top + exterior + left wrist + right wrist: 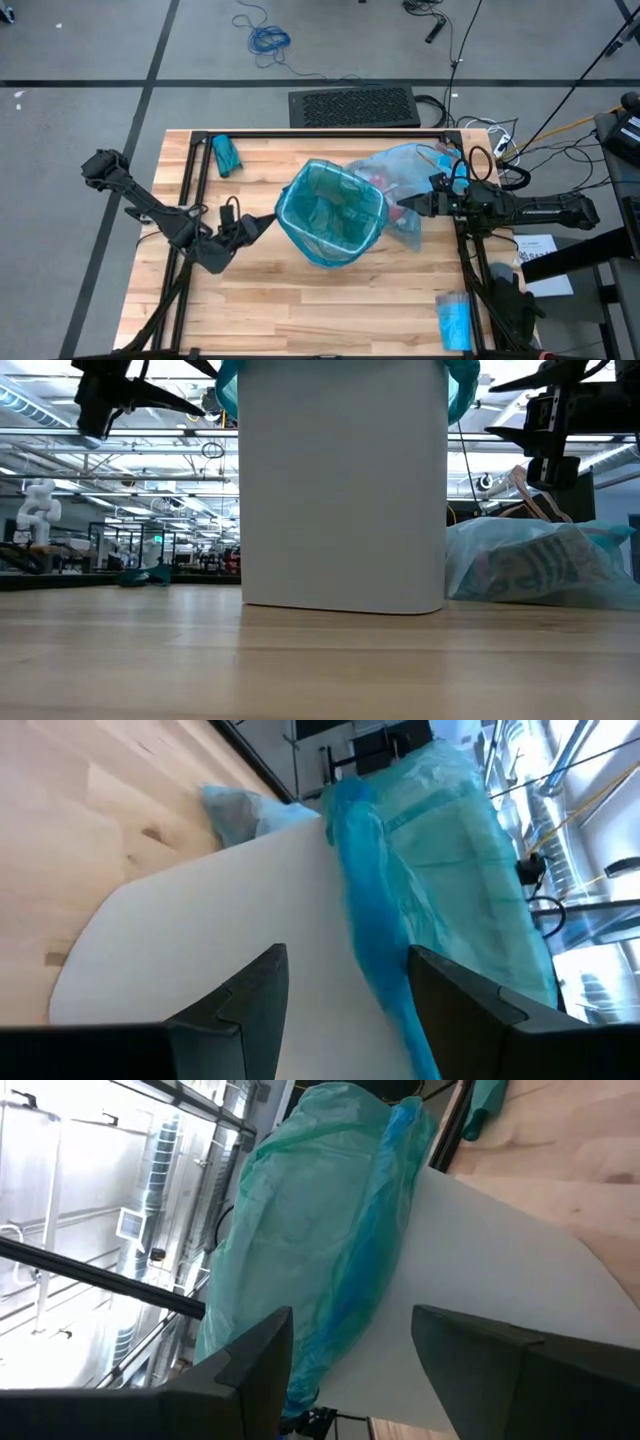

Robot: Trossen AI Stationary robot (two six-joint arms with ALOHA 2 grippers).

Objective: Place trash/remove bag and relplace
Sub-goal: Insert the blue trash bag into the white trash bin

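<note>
A white bin (340, 480) stands upright mid-table, lined with a teal-green liner (335, 215) whose blue edge (370, 850) is folded over the rim. Behind it to the right the pale blue see-through bag (405, 170) lies slumped on the table (540, 565), with reddish trash (378, 181) showing through it. My left gripper (270, 221) is open, level, just off the bin's left rim, with the liner's fold ahead between its fingers (345, 960). My right gripper (402, 207) is open at the bin's right side, above the pale bag (350, 1330).
A rolled dark teal bag (226, 155) lies at the table's far left. A small folded blue packet (453, 320) lies at the near right. Black frame rails run along the far, left and right edges, and cables (480, 150) crowd the far right corner.
</note>
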